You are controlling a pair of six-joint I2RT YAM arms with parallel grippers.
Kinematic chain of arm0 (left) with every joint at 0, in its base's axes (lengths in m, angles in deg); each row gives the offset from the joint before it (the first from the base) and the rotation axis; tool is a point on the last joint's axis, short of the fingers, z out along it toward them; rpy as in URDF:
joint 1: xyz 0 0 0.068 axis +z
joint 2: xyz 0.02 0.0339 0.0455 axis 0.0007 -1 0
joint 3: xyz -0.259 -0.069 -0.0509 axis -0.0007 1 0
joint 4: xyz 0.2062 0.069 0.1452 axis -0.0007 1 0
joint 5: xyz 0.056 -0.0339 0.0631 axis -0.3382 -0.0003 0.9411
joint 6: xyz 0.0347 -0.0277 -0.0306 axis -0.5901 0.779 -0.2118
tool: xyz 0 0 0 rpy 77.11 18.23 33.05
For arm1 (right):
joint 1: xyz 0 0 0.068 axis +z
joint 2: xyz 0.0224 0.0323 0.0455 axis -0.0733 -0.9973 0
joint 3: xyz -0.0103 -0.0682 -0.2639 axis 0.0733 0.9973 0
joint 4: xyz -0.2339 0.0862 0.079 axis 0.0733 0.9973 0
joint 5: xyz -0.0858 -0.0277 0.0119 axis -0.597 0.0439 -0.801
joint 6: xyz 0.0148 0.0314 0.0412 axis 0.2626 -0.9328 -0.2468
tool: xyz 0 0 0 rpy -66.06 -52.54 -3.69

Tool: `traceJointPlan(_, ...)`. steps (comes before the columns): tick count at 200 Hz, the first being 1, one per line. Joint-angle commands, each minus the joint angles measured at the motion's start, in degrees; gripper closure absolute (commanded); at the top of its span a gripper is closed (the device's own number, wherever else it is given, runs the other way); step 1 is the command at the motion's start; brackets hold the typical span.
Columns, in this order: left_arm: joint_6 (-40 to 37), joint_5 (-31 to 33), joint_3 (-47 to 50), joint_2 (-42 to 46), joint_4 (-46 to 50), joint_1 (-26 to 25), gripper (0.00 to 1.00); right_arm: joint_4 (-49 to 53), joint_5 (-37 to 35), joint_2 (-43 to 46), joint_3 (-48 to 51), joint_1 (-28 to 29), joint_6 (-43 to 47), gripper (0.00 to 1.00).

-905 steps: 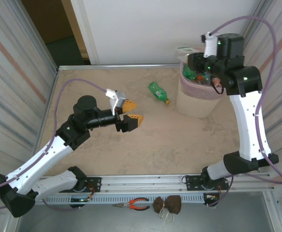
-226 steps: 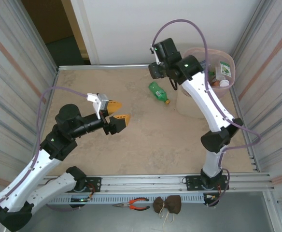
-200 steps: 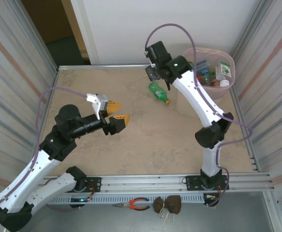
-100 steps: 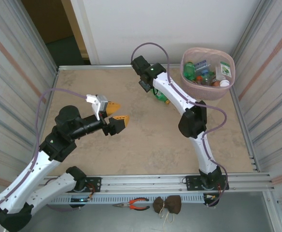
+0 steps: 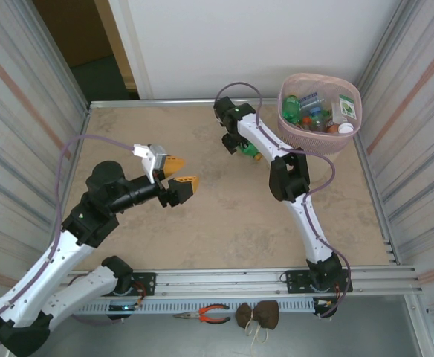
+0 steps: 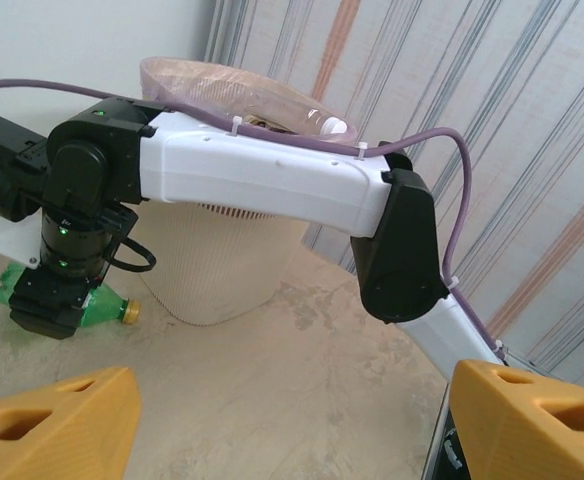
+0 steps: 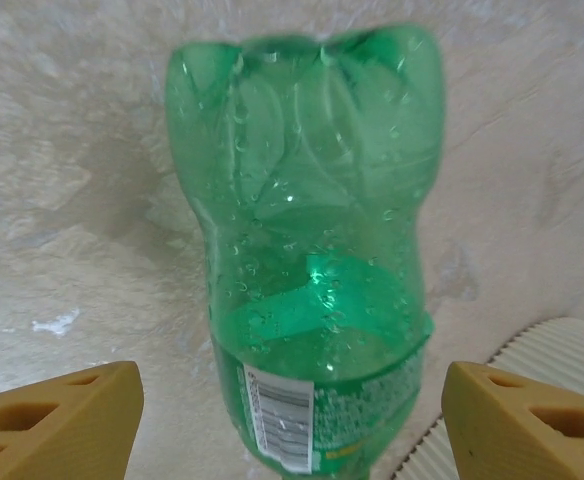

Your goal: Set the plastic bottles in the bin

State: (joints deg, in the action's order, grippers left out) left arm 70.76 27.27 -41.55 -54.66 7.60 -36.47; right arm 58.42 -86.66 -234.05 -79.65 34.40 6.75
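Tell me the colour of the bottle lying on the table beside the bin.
The bottle is translucent green; it shows clearest in the right wrist view.

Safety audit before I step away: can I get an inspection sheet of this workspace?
Surface: beige mottled table, no spills seen.
Job's things: green bottle lying on table left of bin; other bottles inside bin.
Clutter: pliers and brown pouch at near edge.
Grippers: left gripper open over table; right gripper open, fingers either side of green bottle.
Cables: purple cable looped along each arm.
Surroundings: striped side walls, white back wall.
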Motion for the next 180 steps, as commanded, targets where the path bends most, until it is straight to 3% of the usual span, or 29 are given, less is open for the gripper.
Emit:
traceJointPlan(1,0.4,-0.2,0.0,-0.1,-1.0,0.6,0.19,1.6,3.7,-1.5,-2.0,-0.8,-2.1,0.22)
traceJointPlan(115,0.7,-1.1,0.3,-0.3,-0.8,1.4,0.19,-0.7,10.1,-3.3,-1.8,-2.9,-3.0,0.3)
traceJointPlan(180,1.0,-0.9,0.4,0.3,-0.7,1.7,0.19,-0.3,11.1,-1.4,-1.7,-2.9,-4.5,0.43)
